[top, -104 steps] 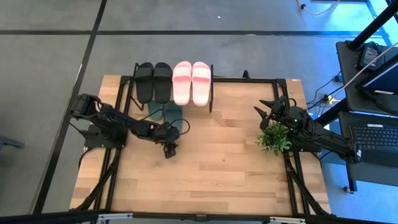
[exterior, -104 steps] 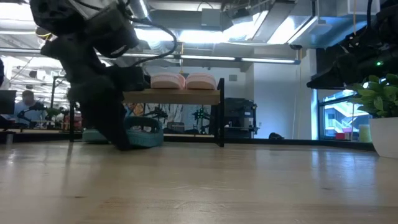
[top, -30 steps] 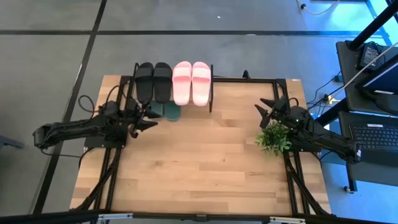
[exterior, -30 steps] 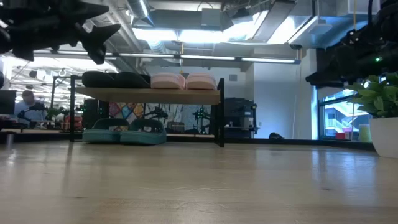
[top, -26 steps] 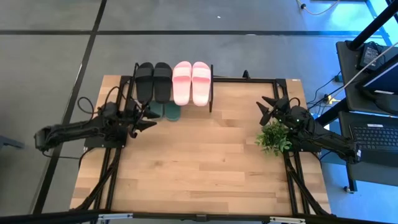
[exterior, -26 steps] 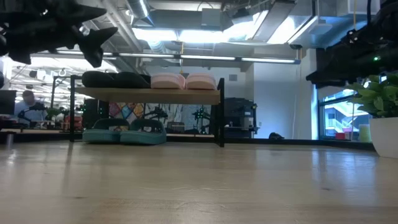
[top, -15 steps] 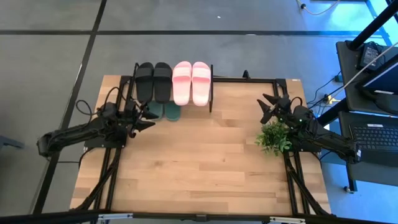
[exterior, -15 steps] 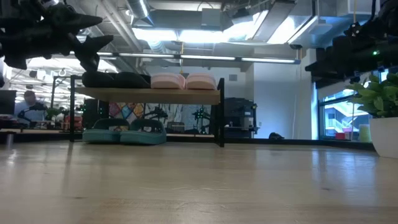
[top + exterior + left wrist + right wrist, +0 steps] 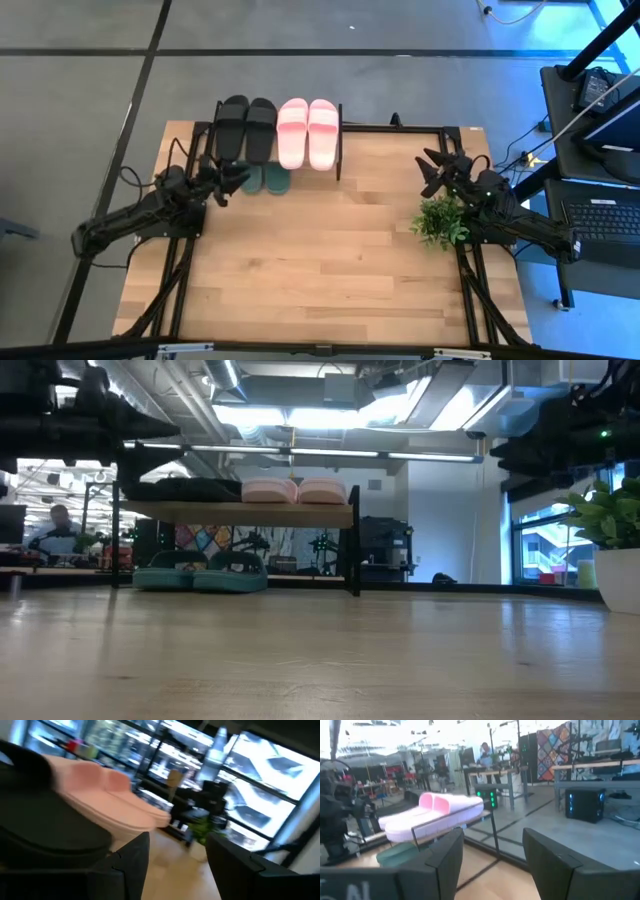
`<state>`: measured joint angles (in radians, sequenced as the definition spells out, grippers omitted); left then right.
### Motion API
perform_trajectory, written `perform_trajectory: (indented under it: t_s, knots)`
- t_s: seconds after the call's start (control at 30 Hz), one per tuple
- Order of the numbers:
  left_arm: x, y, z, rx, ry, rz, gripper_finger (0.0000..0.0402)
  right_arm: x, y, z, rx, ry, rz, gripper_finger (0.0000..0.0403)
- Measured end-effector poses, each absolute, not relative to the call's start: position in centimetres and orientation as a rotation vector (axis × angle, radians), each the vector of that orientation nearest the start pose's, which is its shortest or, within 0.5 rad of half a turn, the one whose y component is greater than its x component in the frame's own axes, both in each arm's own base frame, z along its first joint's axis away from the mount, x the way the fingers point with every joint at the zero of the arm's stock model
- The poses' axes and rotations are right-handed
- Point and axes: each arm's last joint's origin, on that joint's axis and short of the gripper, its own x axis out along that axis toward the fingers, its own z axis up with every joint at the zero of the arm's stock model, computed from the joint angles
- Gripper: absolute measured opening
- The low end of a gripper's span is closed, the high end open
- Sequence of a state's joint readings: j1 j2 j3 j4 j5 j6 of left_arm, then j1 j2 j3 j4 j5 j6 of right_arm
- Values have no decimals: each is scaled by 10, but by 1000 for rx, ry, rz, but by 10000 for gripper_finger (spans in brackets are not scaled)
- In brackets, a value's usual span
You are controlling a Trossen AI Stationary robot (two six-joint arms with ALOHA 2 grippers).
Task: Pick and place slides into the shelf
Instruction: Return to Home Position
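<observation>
Shelf [image 9: 250,513] at the counter's [image 9: 330,270] far edge is full: black slides [image 9: 246,128] and pink slides [image 9: 308,132] on top, green slides [image 9: 200,573] beneath. Both tools are wide and empty, left tool [image 9: 232,178] just off the shelf's left front, right tool [image 9: 428,172] near the right edge by a plant [image 9: 440,220]. The step reads as the retreat home; the next move likely needs only folding the arms back clear of the shelf.

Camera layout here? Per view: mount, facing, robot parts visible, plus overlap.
High: overhead, straight down on table; both arms, left hand, right hand, open.
Low: table height, level toward shelf; arms at top corners.
Left wrist: on left arm, past its fingers at pink slides.
Right wrist: on right arm, past its fingers toward shelf; left arm beyond.
Shared: all four see the pink slides on the shelf's top.
</observation>
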<state>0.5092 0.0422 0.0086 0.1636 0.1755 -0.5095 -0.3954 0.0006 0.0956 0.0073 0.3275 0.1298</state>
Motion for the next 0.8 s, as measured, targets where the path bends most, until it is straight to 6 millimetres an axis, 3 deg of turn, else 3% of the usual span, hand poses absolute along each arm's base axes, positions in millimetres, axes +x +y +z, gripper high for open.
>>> perform_trajectory:
  t_s: [0.17, 0.3, 0.8]
  knots:
    - [91, 41, 176, -418, -189, 372, 186, 78, -43, 198, 116, -171, -712, 206]
    - [93, 37, 166, -426, -82, 410, 186, 78, -42, 198, 115, -170, -702, 206]
    - [98, 28, 162, -371, -13, 369, 186, 78, -43, 198, 86, -153, -705, 206]
